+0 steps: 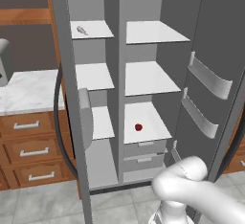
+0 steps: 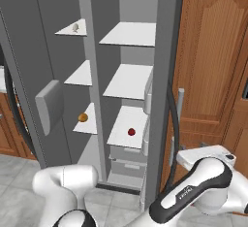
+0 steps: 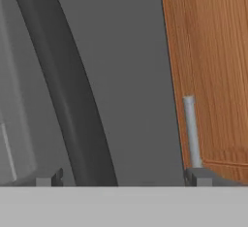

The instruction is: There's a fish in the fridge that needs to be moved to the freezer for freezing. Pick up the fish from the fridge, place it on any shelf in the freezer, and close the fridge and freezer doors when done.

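With both doors open, the fish lies on the freezer's top shelf, and a red ball sits in the fridge.

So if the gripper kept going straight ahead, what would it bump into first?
Probably the grey fridge door. In the hand view the open gripper faces the door's flat face, with the dark handle just left of centre. It might clip the handle first; depth is hard to judge.

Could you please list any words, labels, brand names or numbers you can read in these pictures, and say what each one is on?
Only one marking shows: small dark lettering on the robot arm's forearm in the right base view, too small and blurred to read.
The fridge, freezer and wooden cabinet door carry no text.
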